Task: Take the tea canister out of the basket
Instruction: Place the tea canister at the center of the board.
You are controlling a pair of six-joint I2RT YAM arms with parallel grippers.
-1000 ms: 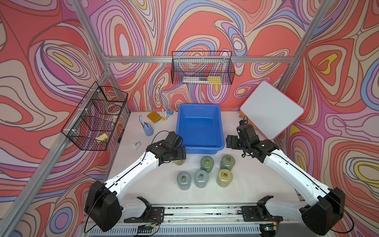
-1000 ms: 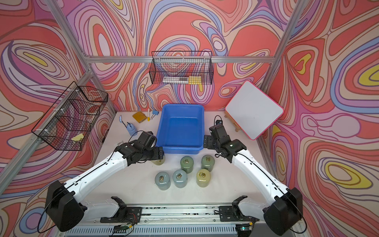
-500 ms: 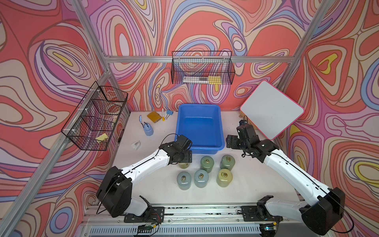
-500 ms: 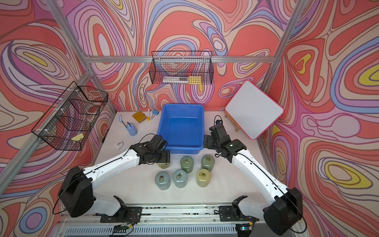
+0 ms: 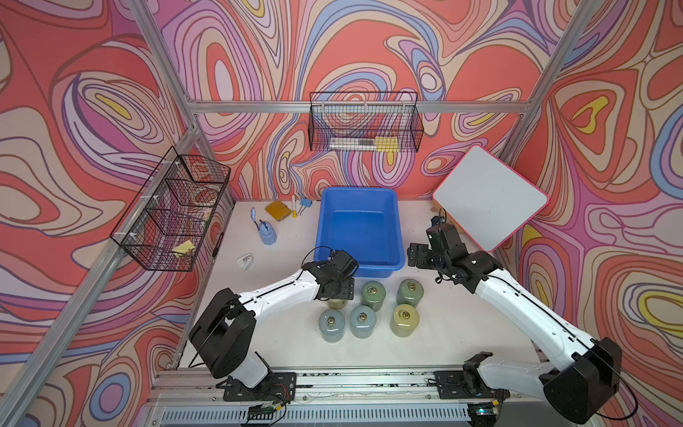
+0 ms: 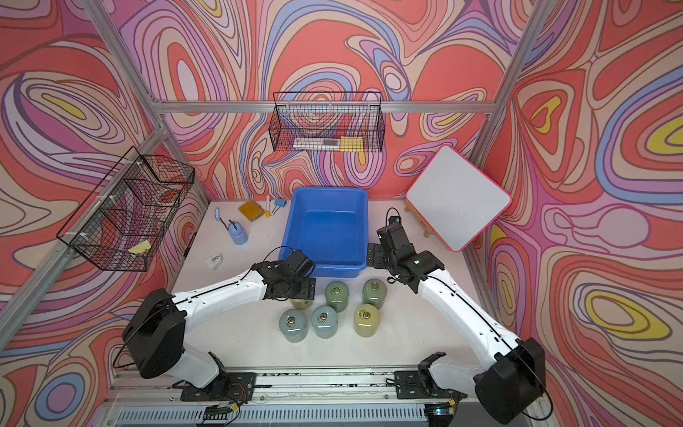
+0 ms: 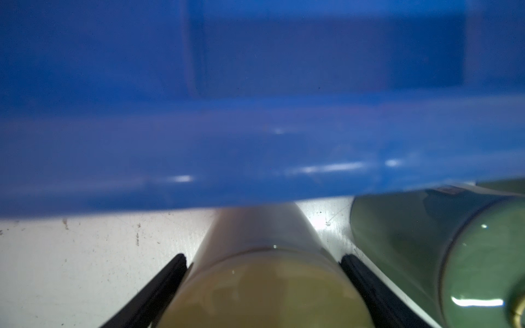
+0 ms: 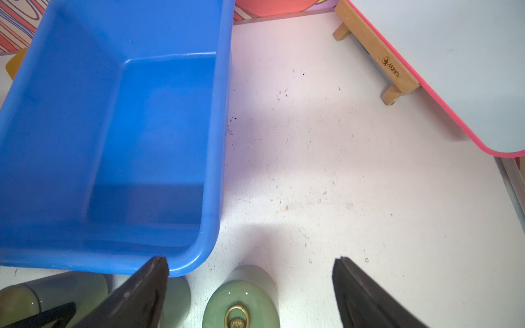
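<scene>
The blue basket [image 5: 398, 229] [image 6: 325, 270] stands at the middle back of the table with nothing inside. Just in front of its near wall, my left gripper [image 5: 340, 290] [image 7: 262, 259] is shut on a yellow-olive tea canister [image 5: 336, 304] [image 7: 261, 292]. Its black fingers [image 7: 176, 267] press both sides, and the arm hides most of the canister in both top views. Several more canisters stand beside it, the nearest a green one [image 5: 373, 294] [image 7: 426, 241]. My right gripper [image 5: 417, 255] [image 8: 251, 261] hangs open by the basket's near right corner, above a green canister [image 8: 241, 301].
A white board with a pink edge [image 5: 489, 197] leans on a wooden stand at the back right. A blue bottle [image 5: 267, 234], a yellow pad [image 5: 277, 211] and a small white object [image 5: 245, 260] lie left of the basket. Black wire baskets [image 5: 364, 124] hang on the walls.
My left gripper has carried the yellow-olive canister from the basket's near left corner rightward and toward the front, up beside the standing canisters. The right arm has not moved.
</scene>
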